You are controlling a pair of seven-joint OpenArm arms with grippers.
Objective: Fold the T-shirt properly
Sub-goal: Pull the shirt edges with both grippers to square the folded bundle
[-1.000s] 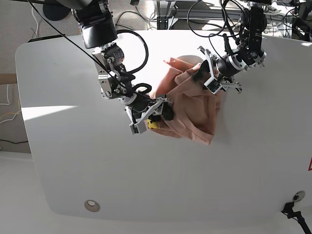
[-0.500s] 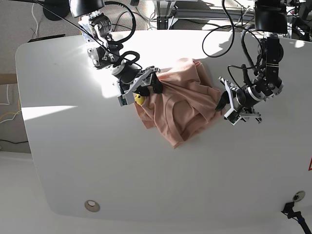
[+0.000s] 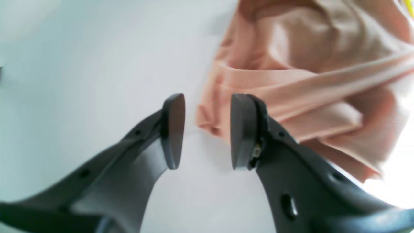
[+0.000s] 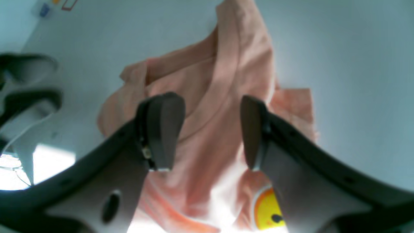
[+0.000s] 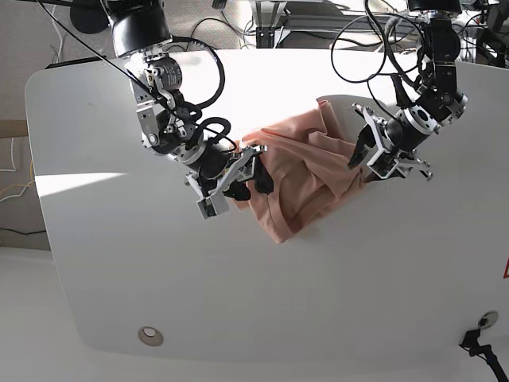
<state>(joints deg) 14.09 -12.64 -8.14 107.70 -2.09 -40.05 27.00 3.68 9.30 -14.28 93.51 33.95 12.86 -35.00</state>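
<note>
White and rounded at its corners, the table (image 5: 334, 310) fills most of the base view, with a bright patch of sunlight across its far edge and a paler band on its left side. Behind it, grey floor, black cables (image 5: 350, 44) and metal frames are seen. A small round fitting (image 5: 149, 336) is set into the table near its front edge.

One T-shirt (image 5: 306, 171) is counted, salmon pink and bunched into a wrinkled heap near the middle of the table, between the two arms. Its ribbed collar (image 4: 212, 97) is shown in the right wrist view, running between the fingers. A yellow and orange round print (image 4: 268, 210) is partly seen at the bottom of that view, cut off by a finger, so the design cannot be made out.

Two grippers are counted. The right gripper (image 5: 242, 171) is placed at the left edge of the heap; its fingers (image 4: 161, 129) are spread apart above the cloth, and nothing is clamped between them. The left gripper (image 5: 367, 151) is placed at the right edge of the heap; its fingers (image 3: 173, 129) are parted with a gap, and the table and a folded corner of the shirt are seen through it. Whether that corner is touched cannot be told. Both wrist views are blurred.
</note>
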